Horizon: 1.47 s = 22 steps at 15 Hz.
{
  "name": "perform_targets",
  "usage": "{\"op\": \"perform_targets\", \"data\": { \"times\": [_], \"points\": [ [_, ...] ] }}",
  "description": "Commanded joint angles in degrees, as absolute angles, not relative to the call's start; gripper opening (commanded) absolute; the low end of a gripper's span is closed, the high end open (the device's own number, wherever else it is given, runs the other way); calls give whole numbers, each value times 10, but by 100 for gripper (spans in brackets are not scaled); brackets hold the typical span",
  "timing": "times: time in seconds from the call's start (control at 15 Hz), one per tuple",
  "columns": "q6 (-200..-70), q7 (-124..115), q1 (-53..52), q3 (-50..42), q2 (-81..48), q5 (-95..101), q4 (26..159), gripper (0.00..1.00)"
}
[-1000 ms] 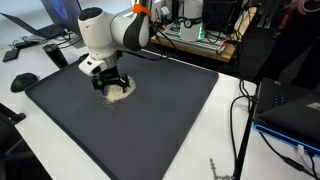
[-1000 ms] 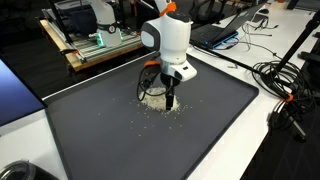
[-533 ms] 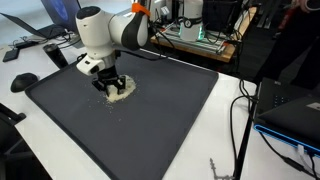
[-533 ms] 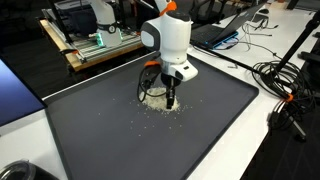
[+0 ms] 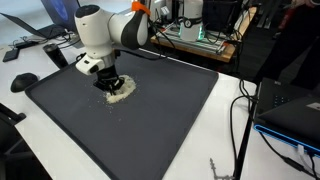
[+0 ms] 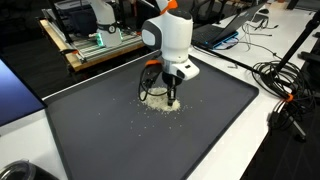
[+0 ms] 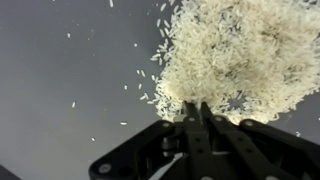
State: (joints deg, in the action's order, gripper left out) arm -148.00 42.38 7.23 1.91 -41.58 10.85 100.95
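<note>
Overhead, the white arm's gripper [image 5: 112, 87] stands upright on the black mat [image 5: 160, 125], jaws clenched tight together with the tips at the rim of a heap of rice [image 5: 121, 92]. Whether any grains are pinched cannot be told. The heap lies off the mat's centre, toward the edge where the arm reaches in. Roughly round, it points nowhere; the wrist view shows it spreading diagonally away from the gripper [image 7: 195, 108], with loose grains [image 7: 105, 62] scattered on the mat beside it.

rice [image 7: 240, 55] | white loose grains | heaped, strays scattered | on dark mat [image 5: 150, 120]
</note>
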Motion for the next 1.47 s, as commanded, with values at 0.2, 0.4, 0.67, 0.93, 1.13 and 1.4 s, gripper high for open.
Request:
{"op": "perform_targets", "data": {
  "times": [0.2, 0.4, 0.67, 0.93, 1.13, 1.4],
  "points": [
    [-1467, 429, 81, 30, -410, 111, 1011, 8],
    [-1461, 429, 81, 29, -407, 110, 1013, 7],
    [-1459, 426, 78, 27, -407, 112, 1012, 6],
    [-1462, 425, 76, 24, -405, 117, 1014, 6],
    [-1465, 427, 78, 27, -398, 114, 1017, 32],
    [-1464, 417, 70, 17, -385, 123, 1025, 57]
  ]
}}
